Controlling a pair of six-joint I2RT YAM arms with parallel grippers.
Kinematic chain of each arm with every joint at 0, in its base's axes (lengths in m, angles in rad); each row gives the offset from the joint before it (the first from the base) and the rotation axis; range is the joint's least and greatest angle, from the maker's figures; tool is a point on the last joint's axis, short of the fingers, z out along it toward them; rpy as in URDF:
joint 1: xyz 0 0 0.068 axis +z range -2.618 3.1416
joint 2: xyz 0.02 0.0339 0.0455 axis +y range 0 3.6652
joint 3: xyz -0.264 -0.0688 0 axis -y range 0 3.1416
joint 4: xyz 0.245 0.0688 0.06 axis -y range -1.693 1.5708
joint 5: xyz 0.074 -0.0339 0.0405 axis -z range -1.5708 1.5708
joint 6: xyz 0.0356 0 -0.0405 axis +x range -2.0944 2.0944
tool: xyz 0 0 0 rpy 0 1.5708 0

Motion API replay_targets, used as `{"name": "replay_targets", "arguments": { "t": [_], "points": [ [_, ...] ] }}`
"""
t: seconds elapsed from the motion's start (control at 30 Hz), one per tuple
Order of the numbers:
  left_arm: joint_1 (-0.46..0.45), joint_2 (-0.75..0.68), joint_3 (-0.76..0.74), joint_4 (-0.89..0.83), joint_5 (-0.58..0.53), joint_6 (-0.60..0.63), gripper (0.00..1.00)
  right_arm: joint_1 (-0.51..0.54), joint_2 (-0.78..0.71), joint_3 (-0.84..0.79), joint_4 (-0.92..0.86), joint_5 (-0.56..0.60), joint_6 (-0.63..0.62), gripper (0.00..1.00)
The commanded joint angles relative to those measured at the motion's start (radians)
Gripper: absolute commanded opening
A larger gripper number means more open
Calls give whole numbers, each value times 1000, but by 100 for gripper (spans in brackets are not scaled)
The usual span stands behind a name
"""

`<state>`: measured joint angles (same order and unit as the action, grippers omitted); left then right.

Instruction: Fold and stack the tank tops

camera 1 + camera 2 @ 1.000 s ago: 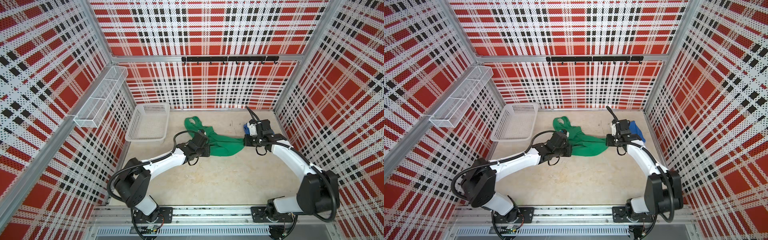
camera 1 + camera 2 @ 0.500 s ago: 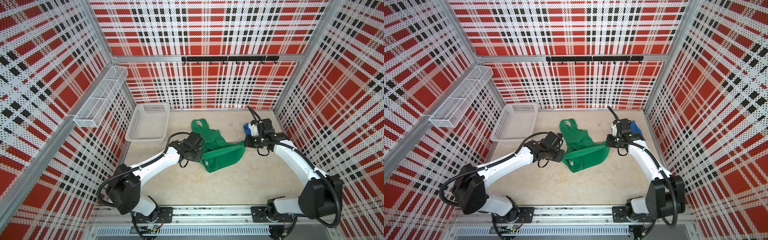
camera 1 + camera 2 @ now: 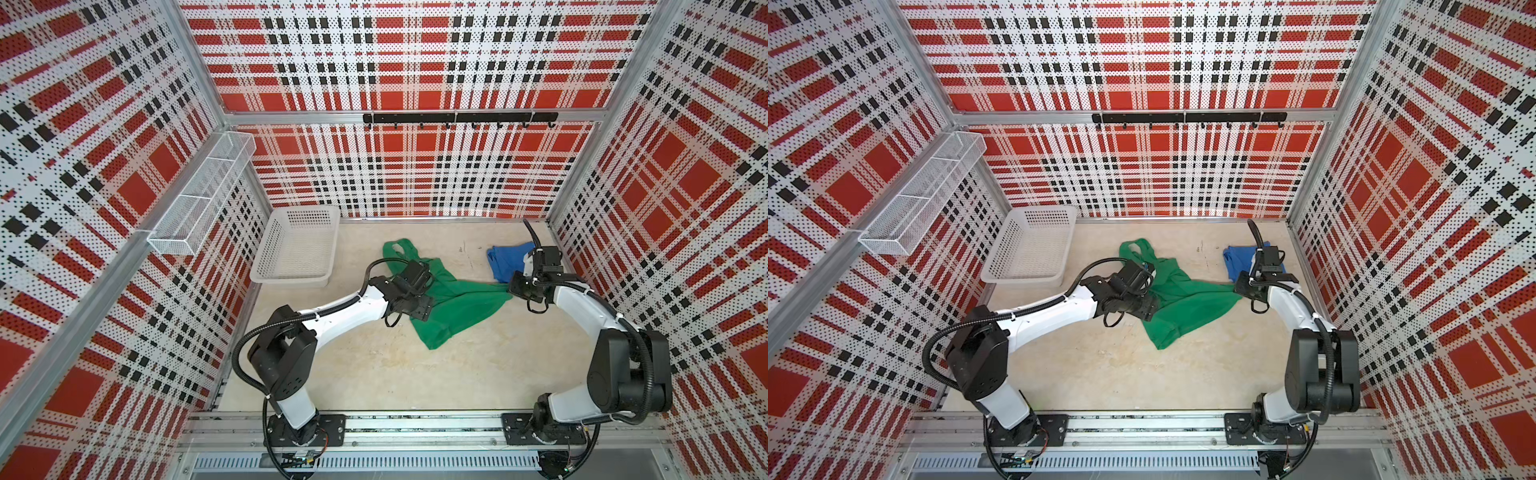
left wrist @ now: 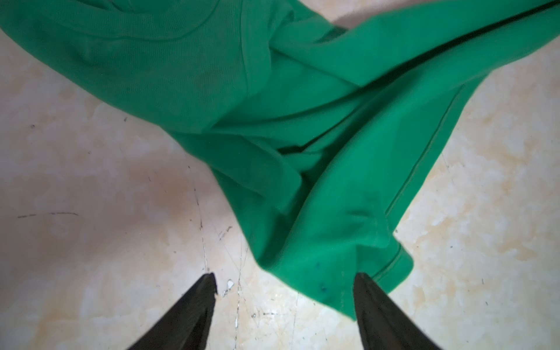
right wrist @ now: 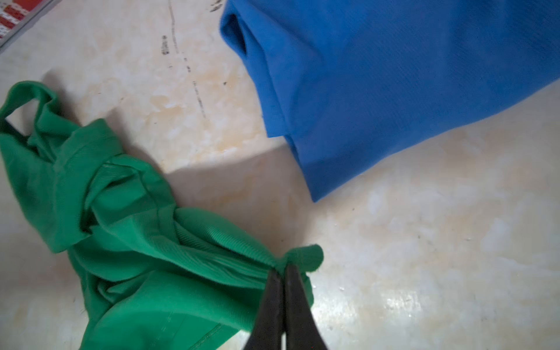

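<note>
The green tank top (image 3: 457,299) (image 3: 1187,303) lies crumpled mid-table, stretched toward the right. My right gripper (image 5: 283,269) (image 3: 512,291) is shut on one corner of it, just above the table. My left gripper (image 4: 285,277) (image 3: 419,309) hangs open over the garment's left part, and a green hem corner (image 4: 378,266) lies loose by one fingertip, not gripped. The blue tank top (image 3: 507,259) (image 5: 394,75) lies folded at the back right, just behind the right wrist.
A white perforated basket (image 3: 291,274) stands at the back left of the table. A wire shelf (image 3: 199,199) hangs on the left wall and a black hook rail (image 3: 457,118) on the back wall. Bare beige table (image 3: 395,374) shows in front.
My left gripper has opened and let go of the green tank top, which has dropped flatter onto the table. The right gripper has kept its grip and drawn the corner slightly right.
</note>
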<state>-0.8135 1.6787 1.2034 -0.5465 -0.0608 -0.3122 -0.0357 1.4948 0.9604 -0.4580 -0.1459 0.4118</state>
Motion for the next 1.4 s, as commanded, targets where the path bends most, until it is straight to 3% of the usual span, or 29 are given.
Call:
{"name": "replay_targets", "arguments": {
  "t": [0.0, 0.17, 0.33, 0.47, 0.63, 0.77, 0.93, 1.07, 1.2, 1.33, 1.37],
  "points": [
    [-36, -87, -127, 31, 51, -112, 66, 0, 11, -18, 92, -9, 22, 0],
    [-120, -172, -385, 324, 184, -392, 40, 0, 5, -33, 99, -11, 23, 0],
    [-169, -107, -429, 516, 162, -553, 38, 0, -15, -50, 110, -30, 26, 0],
    [-173, -45, -417, 546, 143, -588, 46, 0, -29, -50, 106, -29, 19, 0],
    [-170, 14, -378, 542, 104, -577, 49, 0, -35, -55, 104, -37, 15, 0],
    [-167, 75, -328, 529, 104, -547, 35, 0, -39, -57, 107, -50, 12, 0],
    [-161, 81, -289, 460, 74, -501, 0, 0, -50, -59, 99, -63, 5, 0],
    [-130, 7, -323, 326, 16, -441, 0, 7, -72, -71, 102, -98, 2, 0],
    [-68, -107, -361, 57, -130, -334, 0, 61, -108, -95, 95, -136, 12, 0],
    [18, -212, -363, -142, -237, -280, 0, 106, -162, -170, 137, -212, 83, 0],
    [38, -234, -360, -140, -208, -267, 0, 107, -174, -196, 152, -226, 109, 0]
  ]
}}
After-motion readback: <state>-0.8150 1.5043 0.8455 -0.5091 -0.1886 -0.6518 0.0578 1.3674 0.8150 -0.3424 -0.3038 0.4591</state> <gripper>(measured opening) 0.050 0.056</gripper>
